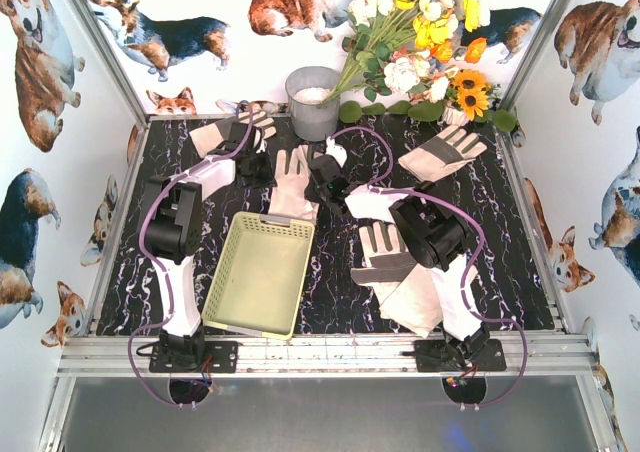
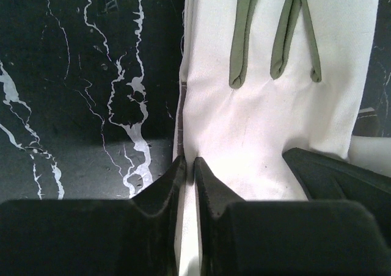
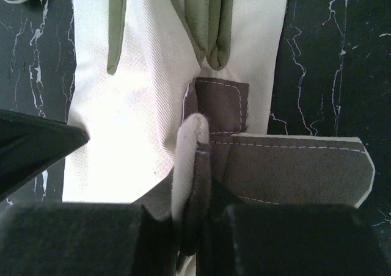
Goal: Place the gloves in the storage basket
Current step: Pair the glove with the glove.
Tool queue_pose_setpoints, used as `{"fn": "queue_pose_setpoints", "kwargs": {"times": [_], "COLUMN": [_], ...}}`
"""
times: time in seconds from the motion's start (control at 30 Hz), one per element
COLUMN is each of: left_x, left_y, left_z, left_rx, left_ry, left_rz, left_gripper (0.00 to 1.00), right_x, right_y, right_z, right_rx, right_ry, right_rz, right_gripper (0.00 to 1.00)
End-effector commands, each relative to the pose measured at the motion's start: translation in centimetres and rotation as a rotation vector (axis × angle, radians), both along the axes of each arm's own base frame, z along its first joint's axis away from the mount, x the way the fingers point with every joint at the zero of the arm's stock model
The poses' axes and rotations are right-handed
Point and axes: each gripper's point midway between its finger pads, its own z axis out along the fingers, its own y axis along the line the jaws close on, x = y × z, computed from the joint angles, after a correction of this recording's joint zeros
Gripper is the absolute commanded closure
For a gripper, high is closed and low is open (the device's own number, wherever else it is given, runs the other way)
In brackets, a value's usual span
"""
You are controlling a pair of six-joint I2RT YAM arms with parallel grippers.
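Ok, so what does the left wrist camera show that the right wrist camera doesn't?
Only the left wrist view: the left gripper nipping the plain cream side edge of the glove. Only the right wrist view: the right gripper pinching a raised fold beside a grey stitched patch. Both: the same cream glove, its olive finger seams pointing away, on the black marbled table.

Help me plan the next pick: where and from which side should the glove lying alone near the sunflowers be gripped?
Probably the cuff of that glove, approached from above on the near side. It lies flat with its digits splayed toward the flowers, so the broad cuff is the nearest, easiest edge to pinch.
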Motion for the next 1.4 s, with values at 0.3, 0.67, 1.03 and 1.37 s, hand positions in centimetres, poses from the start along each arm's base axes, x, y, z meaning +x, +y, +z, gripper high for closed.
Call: {"fn": "queue_pose_setpoints", "kwargs": {"times": [0.3, 0.67, 1.03, 1.37], "left_x": [2.0, -1.5, -2.0, -1.7], "left_y": [-2.0, -2.1, -2.3, -2.7], "left_z": [3.7, -4.4, -4.1, -3.5], "left_rx": [-0.113, -0.063, -0.079, -0.096], "left_ry": [-0.111, 0.13, 0.125, 0.115], "left_rz": [-0.112, -0.192, -0.209, -0.221], "left_gripper": [0.79, 0.88, 0.86, 0.85], "right_x": [0.7, 1.0, 0.8, 1.6], "right_y": [-0.1, -0.7, -7.3, -5.5], "right_z": [-0.1, 1.8, 7.0, 8.7], "right_rx": [-0.023, -0.043, -0.058, -0.085], "right_ry": [-0.004, -0.047, -0.067, -0.036], "right_rz": [-0.011, -0.017, -0.152, -0.019], "right_gripper": [1.0, 0.77, 0.41, 0.37]}}
